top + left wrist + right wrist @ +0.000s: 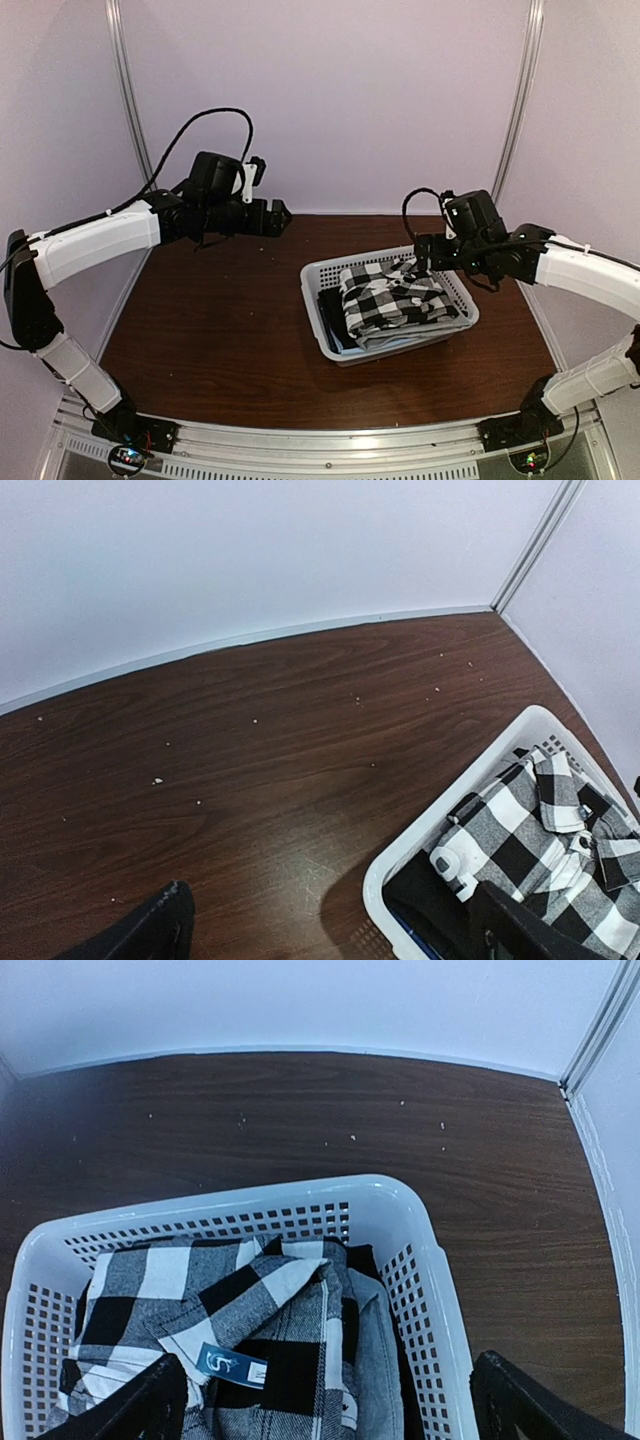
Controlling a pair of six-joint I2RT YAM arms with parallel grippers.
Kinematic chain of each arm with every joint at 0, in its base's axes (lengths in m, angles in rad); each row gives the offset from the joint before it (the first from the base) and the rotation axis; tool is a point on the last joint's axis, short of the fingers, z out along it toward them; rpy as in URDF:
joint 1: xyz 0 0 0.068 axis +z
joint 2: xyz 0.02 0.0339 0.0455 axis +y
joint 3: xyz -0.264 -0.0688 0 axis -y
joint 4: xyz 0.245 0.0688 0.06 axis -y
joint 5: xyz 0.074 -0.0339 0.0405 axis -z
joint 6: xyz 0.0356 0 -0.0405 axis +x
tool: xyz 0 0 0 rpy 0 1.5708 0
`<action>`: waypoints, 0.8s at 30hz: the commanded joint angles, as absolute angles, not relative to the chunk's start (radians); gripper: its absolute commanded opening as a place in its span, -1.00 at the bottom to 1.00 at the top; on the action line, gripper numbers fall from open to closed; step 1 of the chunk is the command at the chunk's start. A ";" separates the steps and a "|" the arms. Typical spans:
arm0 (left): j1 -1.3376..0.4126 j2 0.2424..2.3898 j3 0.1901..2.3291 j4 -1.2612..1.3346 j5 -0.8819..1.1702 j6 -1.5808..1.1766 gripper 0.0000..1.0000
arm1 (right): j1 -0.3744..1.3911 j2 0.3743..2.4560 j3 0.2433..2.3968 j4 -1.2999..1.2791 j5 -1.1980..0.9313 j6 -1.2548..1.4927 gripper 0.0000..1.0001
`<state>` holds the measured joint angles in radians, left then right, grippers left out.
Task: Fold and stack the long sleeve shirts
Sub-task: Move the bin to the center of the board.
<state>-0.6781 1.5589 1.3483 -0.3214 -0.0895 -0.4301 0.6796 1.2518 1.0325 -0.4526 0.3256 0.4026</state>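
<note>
Step in hand, first pick: black-and-white checked shirt (390, 300) crumpled in white lattice basket (250, 1192), right gripper (328, 1380) above it, spread wide, empty; left gripper (278, 216) likewise, raised far-left; next, probably descend, pinch cloth, lift clear.

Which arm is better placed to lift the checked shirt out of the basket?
Right: the right tool, open, hangs at the far rim of the basket, just above the checked shirt. The left tool, also open, hovers over the table, away from it.
</note>
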 commanded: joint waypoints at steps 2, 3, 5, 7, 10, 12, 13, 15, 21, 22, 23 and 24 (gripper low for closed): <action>-0.685 1.545 1.337 -0.256 -0.006 -0.403 0.95 | 0.688 1.291 1.043 -0.572 0.284 0.418 0.99; -0.687 1.550 1.337 -0.250 0.028 -0.408 0.95 | 0.688 1.296 1.039 -0.585 0.281 0.414 0.99; -0.698 1.565 1.341 -0.240 0.084 -0.425 0.95 | 0.689 1.302 1.028 -0.594 0.252 0.399 1.00; -0.718 1.587 1.349 -0.234 0.103 -0.436 0.95 | 0.689 1.312 1.019 -0.586 0.205 0.385 0.99; -0.750 1.620 1.366 -0.236 0.117 -0.450 0.95 | 0.690 1.331 1.007 -0.561 0.126 0.364 0.98; -0.764 1.640 1.379 -0.241 0.137 -0.461 0.95 | 0.690 1.341 1.009 -0.556 0.078 0.359 0.97; -0.771 1.648 1.384 -0.243 0.149 -0.465 0.95 | 0.691 1.343 1.013 -0.559 0.063 0.359 0.96; -0.787 1.666 1.386 -0.249 0.155 -0.475 0.95 | 0.692 1.351 1.034 -0.579 0.046 0.360 0.96; -0.804 1.701 1.370 -0.275 0.147 -0.494 0.95 | 0.728 1.384 1.100 -0.654 0.002 0.355 0.93; -0.804 1.700 1.367 -0.276 0.148 -0.493 0.95 | 0.750 1.390 1.101 -0.661 0.002 0.358 0.93; -0.804 1.701 1.367 -0.276 0.149 -0.492 0.95 | 0.768 1.397 1.105 -0.674 0.010 0.362 0.93; -0.804 1.701 1.368 -0.278 0.143 -0.489 0.95 | 0.784 1.402 1.105 -0.682 0.023 0.367 0.93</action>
